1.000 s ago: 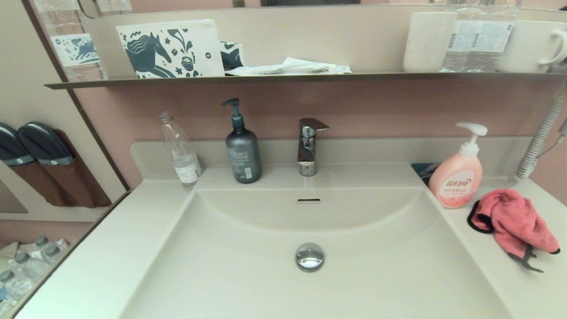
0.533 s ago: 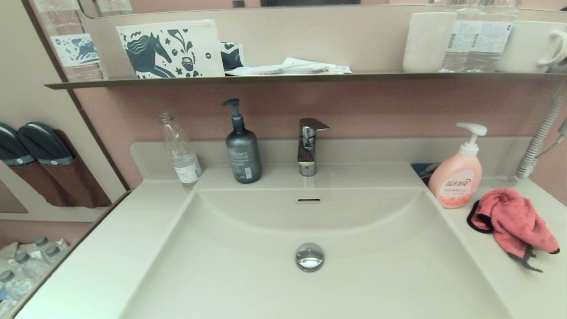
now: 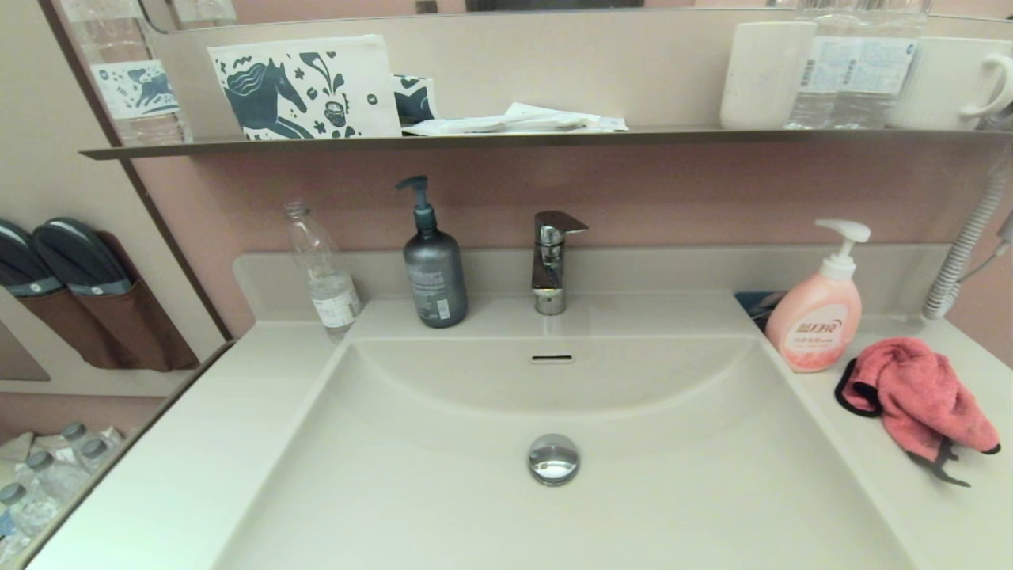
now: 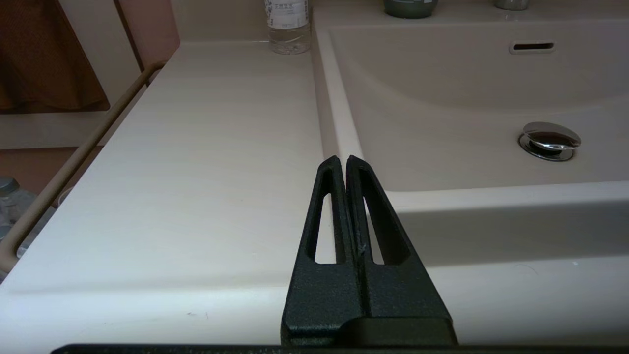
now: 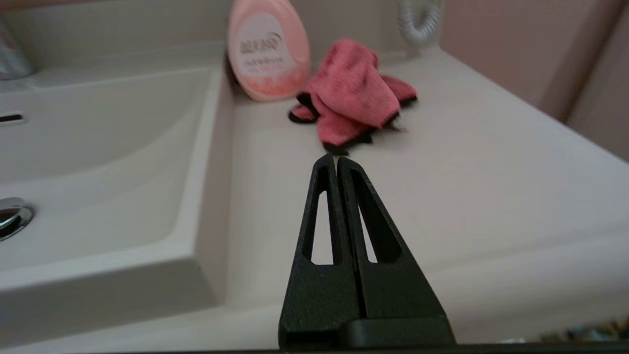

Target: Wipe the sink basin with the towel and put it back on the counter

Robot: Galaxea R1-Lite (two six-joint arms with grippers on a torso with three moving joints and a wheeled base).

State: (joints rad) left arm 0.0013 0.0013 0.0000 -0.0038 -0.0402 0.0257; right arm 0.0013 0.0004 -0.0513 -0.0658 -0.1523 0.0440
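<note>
The coral-pink towel (image 3: pixel 918 396) lies crumpled on the counter (image 3: pixel 942 507) right of the sink basin (image 3: pixel 443 491), just beside the pink soap bottle (image 3: pixel 815 324). The chrome drain plug (image 3: pixel 553 457) sits mid-basin, and the overflow slot (image 3: pixel 552 359) is in the back wall. Neither arm shows in the head view. My right gripper (image 5: pixel 336 160) is shut and empty near the counter's front edge, pointing at the towel (image 5: pixel 351 96), a short way from it. At the front left, my left gripper (image 4: pixel 342 160) is shut and empty, by the basin's left rim (image 4: pixel 339 137).
A clear bottle (image 3: pixel 320 269), a grey pump bottle (image 3: pixel 434 265) and the chrome faucet (image 3: pixel 552 257) stand along the back edge. A dark metal shelf (image 3: pixel 514 141) with cups and boxes hangs above. A coiled white hose (image 3: pixel 961 253) hangs at the far right.
</note>
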